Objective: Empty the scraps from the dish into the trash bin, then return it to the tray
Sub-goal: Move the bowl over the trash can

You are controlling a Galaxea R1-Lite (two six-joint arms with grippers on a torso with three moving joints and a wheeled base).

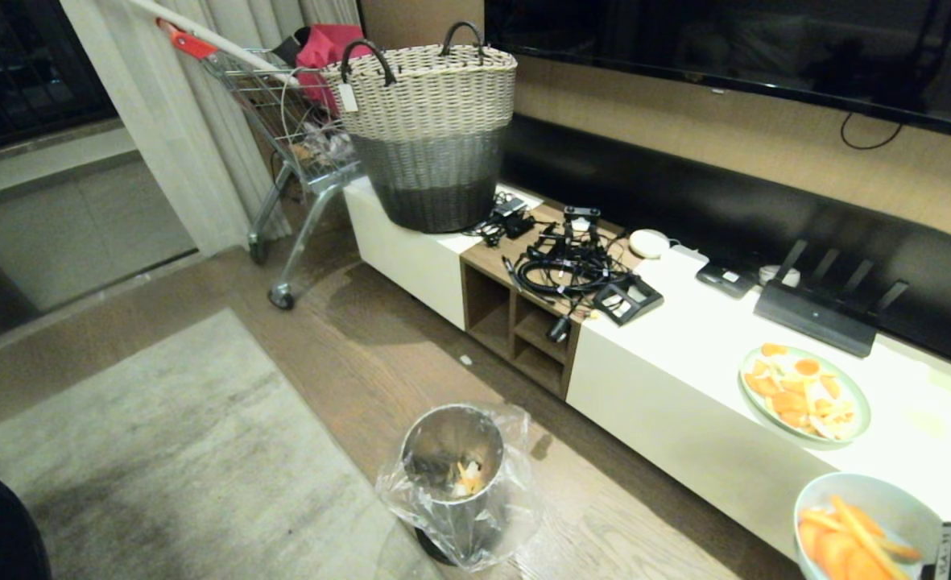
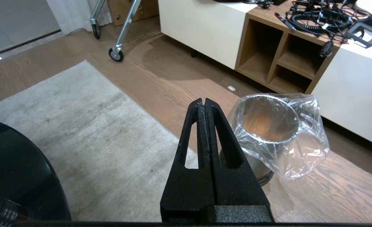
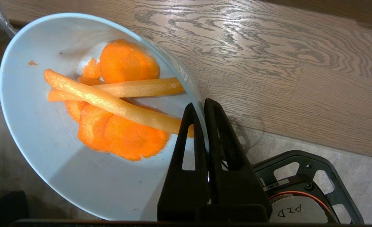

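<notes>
The dish [image 3: 47, 157], a small white bowl, hangs tilted above the wooden floor, with my right gripper [image 3: 201, 105] shut on its rim. The scraps [image 3: 119, 104], orange slices and two long strips, lie inside it. In the head view the dish [image 1: 898, 495] with its scraps [image 1: 845, 544] sits at the bottom right, off to the right of the trash bin [image 1: 451, 427]. That shiny metal bin with a clear liner stands on the floor and holds a few orange bits. My left gripper [image 2: 203, 101] is shut and empty, held nearly level, well back from the trash bin [image 2: 267, 126]. The tray is out of view.
A long white cabinet [image 1: 684, 346] runs along the wall, carrying a patterned plate of orange pieces [image 1: 804, 393], tangled cables [image 1: 572, 266], a router [image 1: 825, 310] and a woven basket [image 1: 431, 129]. A shopping cart [image 1: 298, 121] stands at the back left. A grey rug [image 1: 161, 451] covers the floor to the left.
</notes>
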